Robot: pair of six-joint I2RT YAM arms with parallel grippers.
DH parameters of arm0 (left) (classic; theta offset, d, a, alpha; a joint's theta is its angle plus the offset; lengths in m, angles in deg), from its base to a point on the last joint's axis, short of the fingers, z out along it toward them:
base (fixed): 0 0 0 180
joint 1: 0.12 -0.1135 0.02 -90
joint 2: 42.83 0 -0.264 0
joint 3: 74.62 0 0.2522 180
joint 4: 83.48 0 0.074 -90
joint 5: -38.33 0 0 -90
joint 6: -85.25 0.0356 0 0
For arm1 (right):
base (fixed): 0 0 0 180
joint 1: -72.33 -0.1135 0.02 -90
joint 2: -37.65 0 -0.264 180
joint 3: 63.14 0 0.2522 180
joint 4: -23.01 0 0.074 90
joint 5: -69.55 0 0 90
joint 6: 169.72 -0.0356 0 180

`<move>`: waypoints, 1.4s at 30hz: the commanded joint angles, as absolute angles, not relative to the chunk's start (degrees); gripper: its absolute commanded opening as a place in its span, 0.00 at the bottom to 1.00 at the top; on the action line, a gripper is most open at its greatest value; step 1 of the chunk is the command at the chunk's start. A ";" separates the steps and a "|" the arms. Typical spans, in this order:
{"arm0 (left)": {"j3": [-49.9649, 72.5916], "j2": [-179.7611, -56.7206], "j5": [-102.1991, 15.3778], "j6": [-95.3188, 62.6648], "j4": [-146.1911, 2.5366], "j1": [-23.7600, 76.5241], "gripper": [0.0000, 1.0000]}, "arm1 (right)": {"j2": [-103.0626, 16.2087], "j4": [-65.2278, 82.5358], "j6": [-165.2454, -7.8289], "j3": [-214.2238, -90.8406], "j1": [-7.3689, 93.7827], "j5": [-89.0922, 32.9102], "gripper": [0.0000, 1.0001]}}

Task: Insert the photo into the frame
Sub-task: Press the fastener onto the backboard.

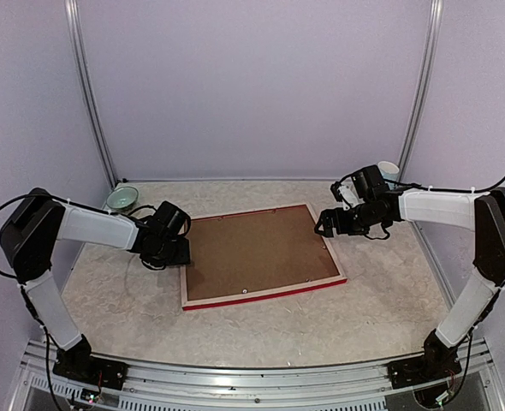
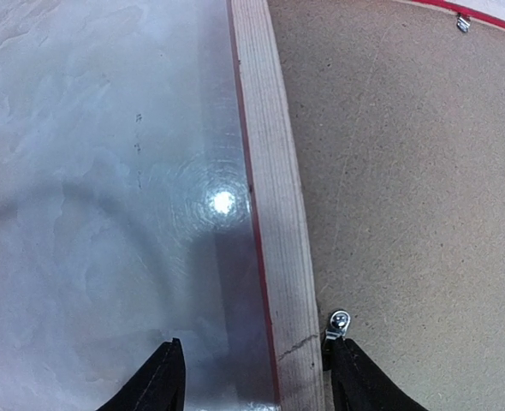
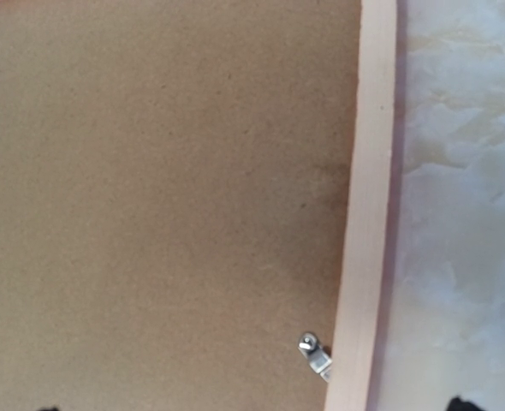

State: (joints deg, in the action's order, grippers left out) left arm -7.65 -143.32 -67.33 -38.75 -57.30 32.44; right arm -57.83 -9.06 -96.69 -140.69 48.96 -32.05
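The frame (image 1: 261, 291) lies face down mid-table, its pale wood back up and its red edge toward me. A plain brown backing board (image 1: 252, 253) fills it. The photo is hidden. My left gripper (image 1: 184, 254) is at the frame's left rail (image 2: 274, 214). It is open (image 2: 252, 342): one finger (image 2: 163, 381) hangs over the table, the other (image 2: 364, 381) is over the board, touching a small metal clip (image 2: 338, 324). My right gripper (image 1: 323, 224) hovers open (image 3: 251, 406) over the far right rail (image 3: 368, 214), near another clip (image 3: 315, 355).
A green bowl (image 1: 122, 199) sits at the back left and a white cup (image 1: 389, 171) at the back right behind the right arm. Purple walls with metal uprights close the table in on three sides.
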 commanded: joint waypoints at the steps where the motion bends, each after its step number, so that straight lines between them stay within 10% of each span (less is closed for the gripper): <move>1: -7.06 -145.29 -67.58 -38.12 -56.98 32.23 0.57 | -58.41 -8.27 -96.33 -140.09 49.39 -32.21 0.98; 30: -11.86 -145.88 -66.69 -38.23 -56.43 33.11 0.52 | -58.24 -8.50 -96.22 -140.18 49.39 -32.17 0.98; 42: -10.16 -146.94 -68.42 -37.74 -55.59 33.15 0.32 | -58.24 -8.60 -96.15 -140.27 49.46 -32.31 0.98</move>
State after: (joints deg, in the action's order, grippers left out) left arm -9.22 -143.58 -67.03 -38.75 -61.06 33.42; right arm -57.85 -9.08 -96.65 -140.69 48.96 -32.05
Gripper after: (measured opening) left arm 0.366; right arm 0.977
